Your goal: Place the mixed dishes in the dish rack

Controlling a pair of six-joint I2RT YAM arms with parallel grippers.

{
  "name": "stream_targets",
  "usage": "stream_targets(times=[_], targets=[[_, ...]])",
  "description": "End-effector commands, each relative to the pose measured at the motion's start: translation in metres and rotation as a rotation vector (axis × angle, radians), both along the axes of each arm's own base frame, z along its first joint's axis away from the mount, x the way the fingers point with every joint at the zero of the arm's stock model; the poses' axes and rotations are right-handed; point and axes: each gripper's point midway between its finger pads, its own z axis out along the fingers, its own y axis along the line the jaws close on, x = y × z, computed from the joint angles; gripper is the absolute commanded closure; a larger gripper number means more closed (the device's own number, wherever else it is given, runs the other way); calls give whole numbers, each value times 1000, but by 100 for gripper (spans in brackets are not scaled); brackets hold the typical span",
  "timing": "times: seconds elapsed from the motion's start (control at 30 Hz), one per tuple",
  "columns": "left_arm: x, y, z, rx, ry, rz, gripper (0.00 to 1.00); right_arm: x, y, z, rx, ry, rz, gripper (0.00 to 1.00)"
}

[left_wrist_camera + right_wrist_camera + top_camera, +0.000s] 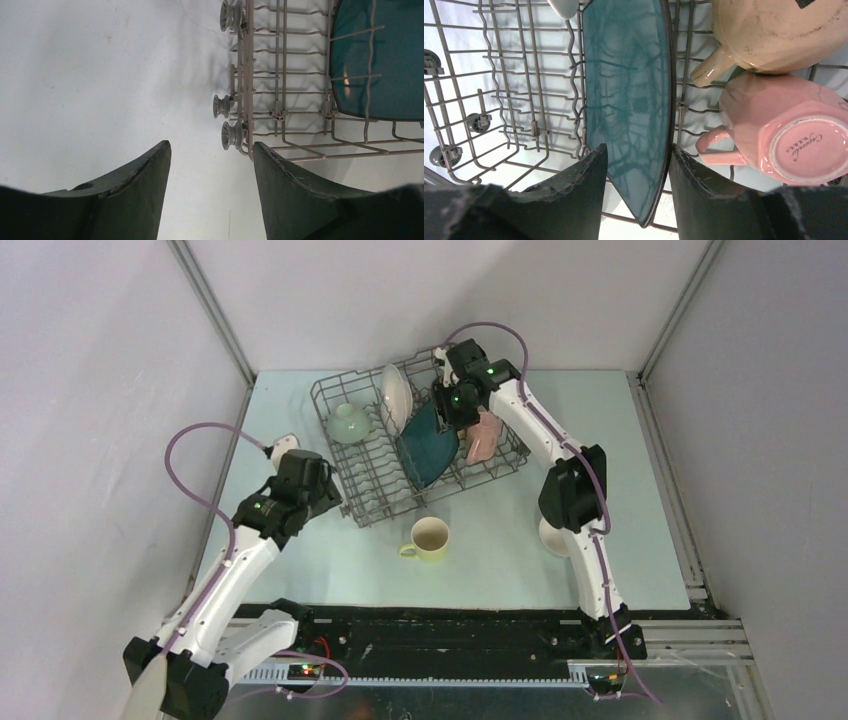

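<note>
The grey wire dish rack (330, 440) stands at the table's back middle. It holds a pale green bowl (350, 423), a white round plate (396, 397), the dark teal square plate (428, 445) on edge, and a pink mug (483, 437). My right gripper (447, 420) hangs over the rack. In the right wrist view its open jaws (638, 148) straddle the teal plate's (629, 90) near corner, with small gaps. The pink mug (794, 130) and a tan mug (769, 35) sit beside it. My left gripper (212, 145) is open and empty by the rack's (248, 75) wheeled corner.
A yellow mug (430, 537) stands upright on the table in front of the rack. A white bowl (552, 537) lies partly hidden behind the right arm. The small pale object (287, 443) at the left wrist is its camera. Grey walls close in on both sides.
</note>
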Motion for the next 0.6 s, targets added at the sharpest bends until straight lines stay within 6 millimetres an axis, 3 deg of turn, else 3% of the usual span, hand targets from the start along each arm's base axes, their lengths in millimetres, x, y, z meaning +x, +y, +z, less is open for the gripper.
stream_targets(times=[0.0, 0.07, 0.37, 0.47, 0.5, 0.57], targets=[[4, 0, 1, -1, -13, -6, 32, 5, 9, 22, 70, -39, 16, 46], [4, 0, 1, -2, -13, -7, 32, 3, 6, 23, 67, -40, 14, 37], [4, -2, -1, -4, -7, -13, 32, 6, -5, 21, 58, -42, -22, 24], [4, -1, -2, -2, -7, -11, 32, 9, -13, 23, 32, -56, -55, 12], [4, -2, -2, -3, -6, -12, 32, 8, -15, 28, 28, -67, -59, 4], [4, -2, -2, -5, -5, -15, 32, 7, -18, 40, 21, -97, -64, 1]])
